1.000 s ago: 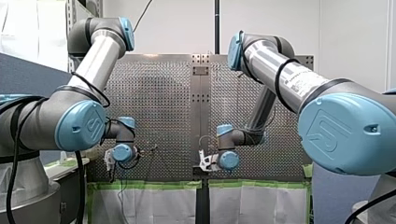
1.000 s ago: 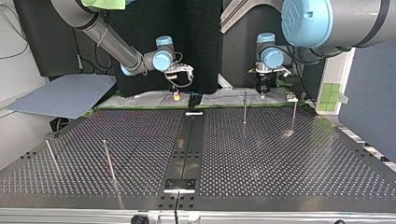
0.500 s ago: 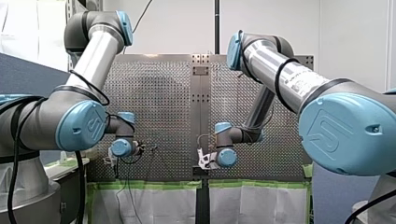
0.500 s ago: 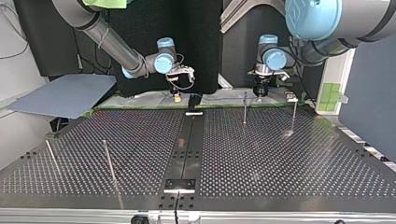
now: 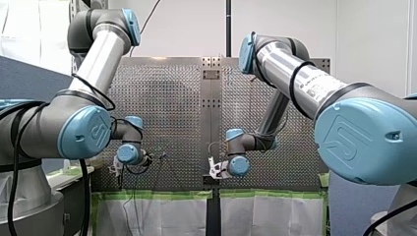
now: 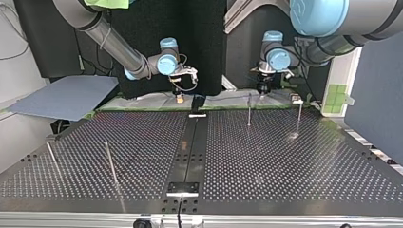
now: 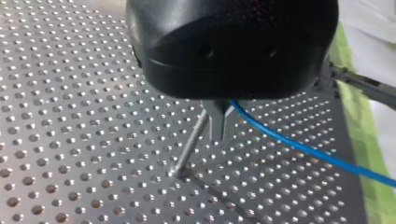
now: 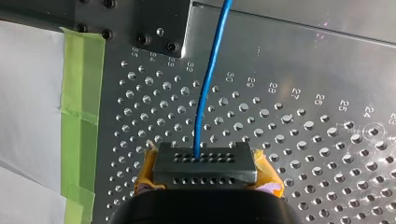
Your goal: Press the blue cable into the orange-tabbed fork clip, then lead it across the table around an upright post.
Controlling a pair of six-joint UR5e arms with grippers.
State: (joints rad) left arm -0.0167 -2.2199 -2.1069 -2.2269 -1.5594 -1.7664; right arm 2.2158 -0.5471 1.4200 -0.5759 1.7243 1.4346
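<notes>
Over the preceding second, my left gripper (image 7: 220, 122) was shifted a little toward the top view's left, closer to the nearest post. My right gripper (image 8: 204, 164) was displaced only slightly.

The thin blue cable (image 8: 206, 93) appeared to be held off the perforated metal table (image 7: 70, 116). It was strung between the two grippers along the table edge nearest the arms. In the right wrist view it was seen to run straight ahead from the tip of my right gripper, where it ended between the yellow pads (image 8: 267, 175). That gripper was therefore read as clamped on the cable. In the left wrist view the metal fingers (image 7: 215, 125) were seen drawn together, with the cable emerging from them. They were judged to be closed on it as well.

The orange-tabbed fork clip could not be identified with certainty in any view, so seating of the cable could not be confirmed.

The relation governing the coming move was found at my left gripper. The slim upright metal post (image 7: 189, 144) stood just beside the fingers, on the side opposite the cable's exit. The cable's long axis was directed away from the post, toward my right gripper. My left arm was much the nearer to this post, so the wrap was judged to fall to that arm.
</notes>
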